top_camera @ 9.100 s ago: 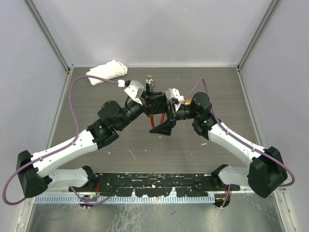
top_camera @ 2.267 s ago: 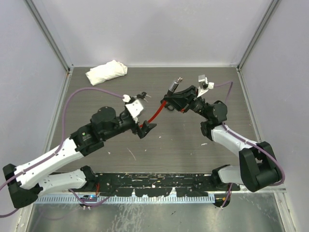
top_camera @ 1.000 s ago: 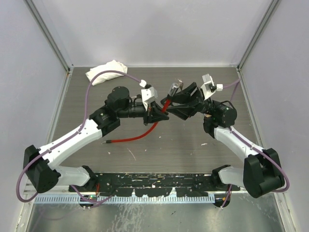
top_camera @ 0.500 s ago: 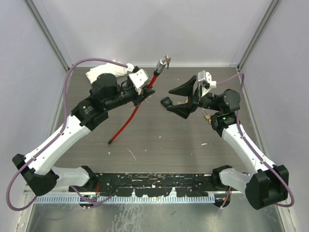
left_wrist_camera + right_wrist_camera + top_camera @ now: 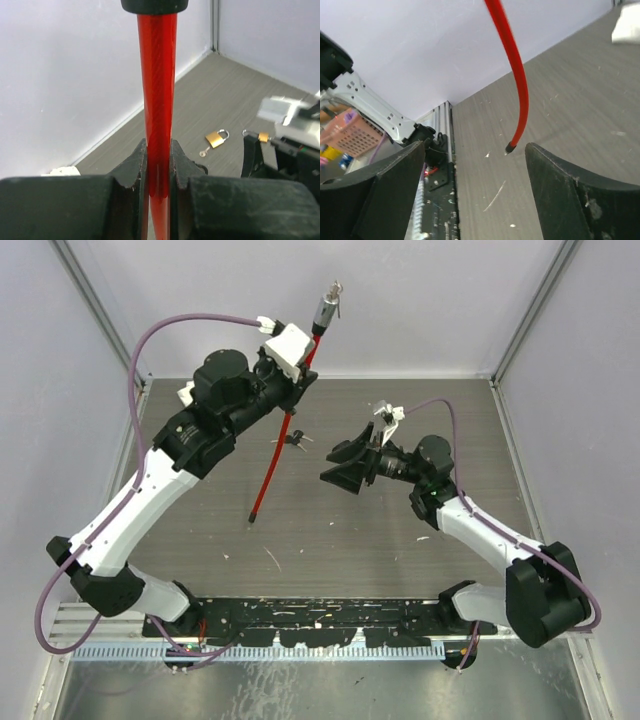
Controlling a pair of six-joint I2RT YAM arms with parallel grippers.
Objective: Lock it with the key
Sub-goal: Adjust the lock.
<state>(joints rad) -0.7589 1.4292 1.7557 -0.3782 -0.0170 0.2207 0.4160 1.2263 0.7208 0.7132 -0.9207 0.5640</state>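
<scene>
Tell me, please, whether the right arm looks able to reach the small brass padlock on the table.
Probably yes: the right gripper hovers near the padlock, jaws open and empty, with bare table between. The red cable in the left gripper hangs just beyond it.

The cable [image 5: 268,465] hung at upper centre-left, above the desk [image 5: 330,530].
The padlock [image 5: 216,138] and key [image 5: 203,152] lay on the desk between cable and right gripper [image 5: 330,464], mid-frame.
</scene>
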